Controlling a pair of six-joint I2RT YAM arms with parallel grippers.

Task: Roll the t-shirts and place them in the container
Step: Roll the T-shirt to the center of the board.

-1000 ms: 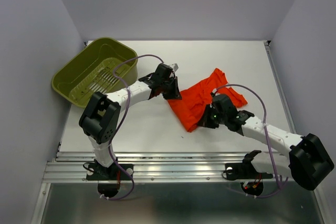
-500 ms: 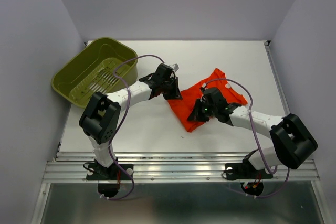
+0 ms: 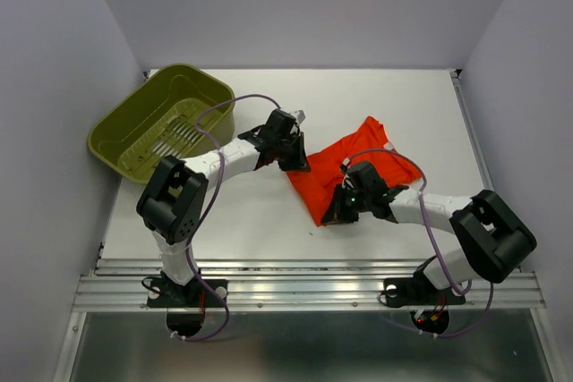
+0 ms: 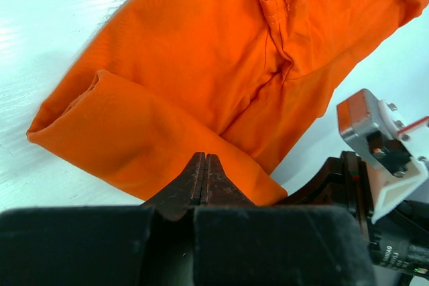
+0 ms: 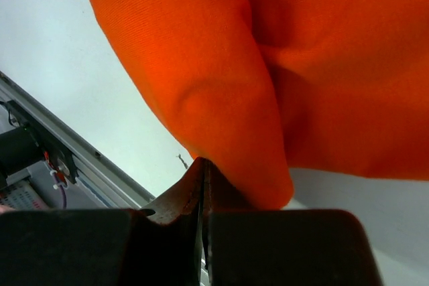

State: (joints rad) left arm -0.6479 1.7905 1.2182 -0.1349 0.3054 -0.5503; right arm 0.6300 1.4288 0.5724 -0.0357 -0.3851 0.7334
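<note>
The olive basket (image 3: 134, 145) sits far left. My left gripper (image 4: 204, 160) hovers shut above the left part of the orange t-shirt (image 3: 358, 154), crumpled mid-table. My right gripper (image 5: 201, 163) is clamped on its near corner.

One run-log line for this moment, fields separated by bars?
left fingers: shut above t-shirt | right fingers: shut on t-shirt near corner | basket: far left, apart
</note>
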